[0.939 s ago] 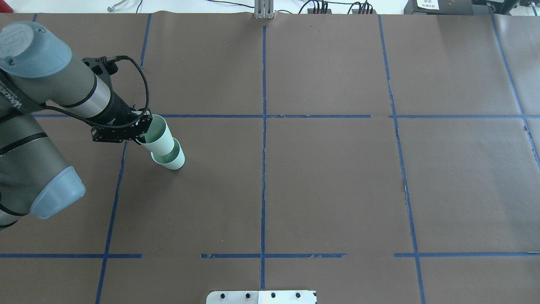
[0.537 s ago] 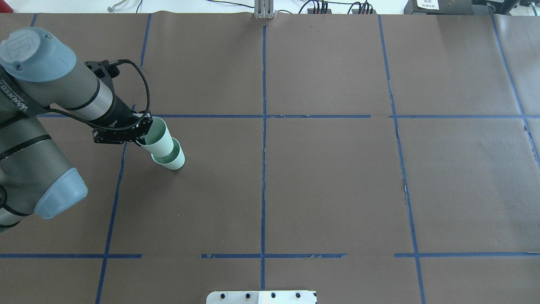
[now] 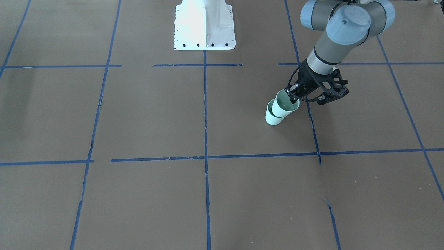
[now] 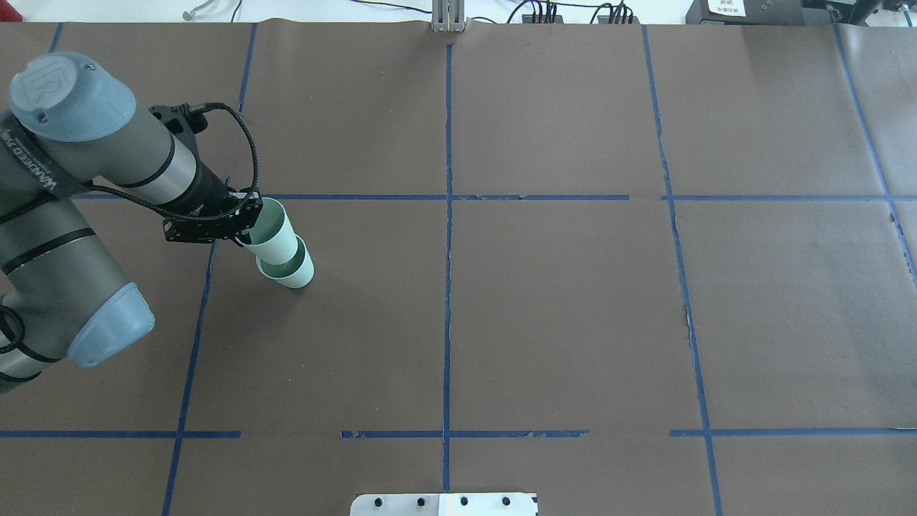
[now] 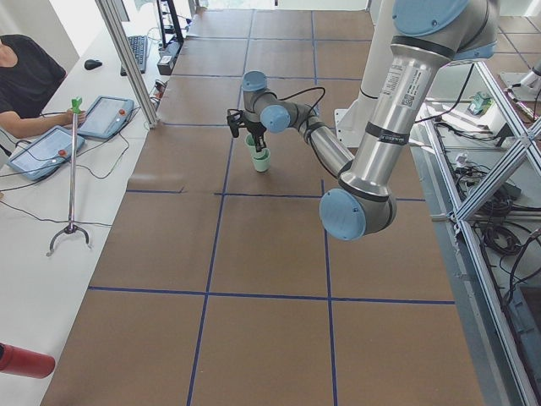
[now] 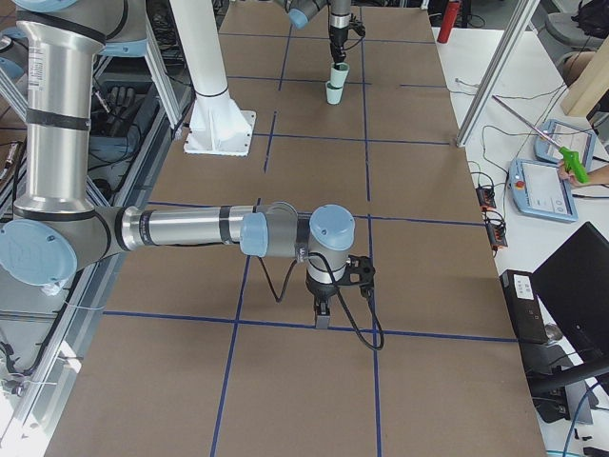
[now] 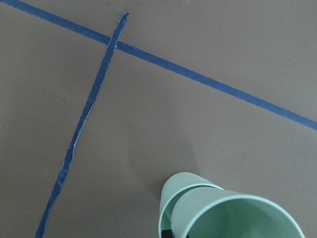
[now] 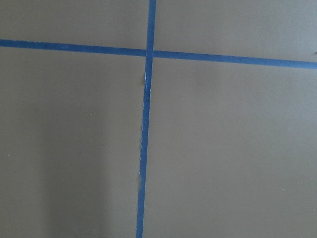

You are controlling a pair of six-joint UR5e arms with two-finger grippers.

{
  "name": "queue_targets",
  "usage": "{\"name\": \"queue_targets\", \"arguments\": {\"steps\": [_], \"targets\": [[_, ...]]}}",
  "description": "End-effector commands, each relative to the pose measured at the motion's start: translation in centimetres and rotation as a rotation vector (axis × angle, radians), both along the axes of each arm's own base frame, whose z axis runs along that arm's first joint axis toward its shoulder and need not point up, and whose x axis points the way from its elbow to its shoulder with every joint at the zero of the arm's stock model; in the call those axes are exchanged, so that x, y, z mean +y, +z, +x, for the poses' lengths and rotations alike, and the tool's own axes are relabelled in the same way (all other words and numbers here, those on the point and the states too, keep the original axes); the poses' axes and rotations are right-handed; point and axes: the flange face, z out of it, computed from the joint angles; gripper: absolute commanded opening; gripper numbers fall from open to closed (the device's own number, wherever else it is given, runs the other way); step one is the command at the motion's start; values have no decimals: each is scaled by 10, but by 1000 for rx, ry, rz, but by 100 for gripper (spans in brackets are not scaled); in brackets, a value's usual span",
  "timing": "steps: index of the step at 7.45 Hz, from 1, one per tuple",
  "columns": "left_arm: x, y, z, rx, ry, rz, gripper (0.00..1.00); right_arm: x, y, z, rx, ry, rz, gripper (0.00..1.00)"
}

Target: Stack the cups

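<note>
I count two cups. My left gripper (image 4: 246,231) is clamped on the rim of the upper cup (image 4: 276,240), which is tilted, its base nested in the lower cup (image 4: 299,274) on the worktop (image 4: 559,308) just below. My one right gripper (image 6: 324,314) is well apart; whether its fingers are apart or together I cannot tell.

Brown paper (image 4: 573,322) is covering the whole table (image 4: 752,107), and strips of blue tape (image 4: 448,287) are crossing it in a loose grid. Soft, even light is falling on it. Along the end a white bench (image 5: 42,254) is running, where two tablets (image 5: 106,116) and a keyboard (image 5: 138,52) are lying and a person (image 5: 25,76) in black is sitting. A metal post (image 5: 128,59) is standing at the paper's edge.
</note>
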Motion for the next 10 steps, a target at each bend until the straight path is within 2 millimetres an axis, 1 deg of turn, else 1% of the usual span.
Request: {"name": "queue_targets", "arguments": {"steps": [1,3,4,5,6,7,8,9,10], "targets": [[0,-2,0,9,0,14,100,0,0,0,0,0,1,100],[2,-10,-9,22,-5,32,100,0,-1,0,0,0,2,100],[5,-21,-18,40,-11,51,100,0,-1,0,0,0,1,100],[4,-26,-35,44,-24,69,100,0,-1,0,0,0,2,100],[-19,-15,-72,16,-3,164,100,0,0,0,0,0,1,100],[-35,-4,-98,-52,86,265,100,0,0,0,0,0,-1,100],[-58,5,-144,-106,122,351,100,0,0,0,0,0,1,100],[-66,40,-189,-153,154,395,100,0,0,0,0,0,-1,100],[-75,82,-235,-183,222,435,100,0,0,0,0,0,-1,100]]}}
